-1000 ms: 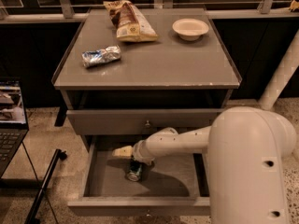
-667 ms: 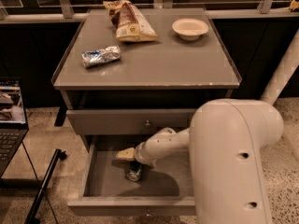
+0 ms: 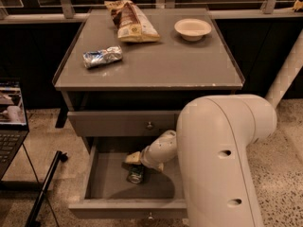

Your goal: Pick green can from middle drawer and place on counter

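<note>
gripper [image 3: 134, 160] down inside open middle drawer [image 3: 105, 187], just above green can [image 3: 136, 175] resting on drawer floor, prob lining up for grasp, mostly open, closing or not can't tell; counter [image 3: 161, 65] above is where can goes.

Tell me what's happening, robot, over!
Gripper down in open middle drawer, right over green can. Can not on counter yet. Nothing seen blocking.
</note>
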`<state>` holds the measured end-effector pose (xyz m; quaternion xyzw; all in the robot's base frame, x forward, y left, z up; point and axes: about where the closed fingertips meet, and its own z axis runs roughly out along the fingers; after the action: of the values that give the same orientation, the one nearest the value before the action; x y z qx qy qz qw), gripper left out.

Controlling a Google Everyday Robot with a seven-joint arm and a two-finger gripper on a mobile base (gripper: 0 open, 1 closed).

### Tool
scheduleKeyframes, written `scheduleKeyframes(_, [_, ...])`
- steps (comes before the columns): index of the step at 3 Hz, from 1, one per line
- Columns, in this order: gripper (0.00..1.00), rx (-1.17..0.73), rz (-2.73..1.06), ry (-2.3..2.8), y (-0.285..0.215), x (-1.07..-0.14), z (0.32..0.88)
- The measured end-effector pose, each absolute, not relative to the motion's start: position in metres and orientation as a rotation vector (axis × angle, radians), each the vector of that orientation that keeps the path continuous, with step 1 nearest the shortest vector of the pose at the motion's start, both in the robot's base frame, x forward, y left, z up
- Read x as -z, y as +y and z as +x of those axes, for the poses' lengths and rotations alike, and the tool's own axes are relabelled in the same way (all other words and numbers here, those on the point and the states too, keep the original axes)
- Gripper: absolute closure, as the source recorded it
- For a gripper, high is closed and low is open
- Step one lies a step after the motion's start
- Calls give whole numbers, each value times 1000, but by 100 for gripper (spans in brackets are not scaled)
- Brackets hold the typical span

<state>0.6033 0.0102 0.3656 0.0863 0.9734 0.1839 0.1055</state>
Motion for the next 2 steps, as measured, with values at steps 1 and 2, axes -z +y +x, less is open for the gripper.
scheduleKeyframes(1, [36,-542,254,2868,10,-366,603])
scheduleKeyframes(2, [59,-542,254,2868,10,-366,603])
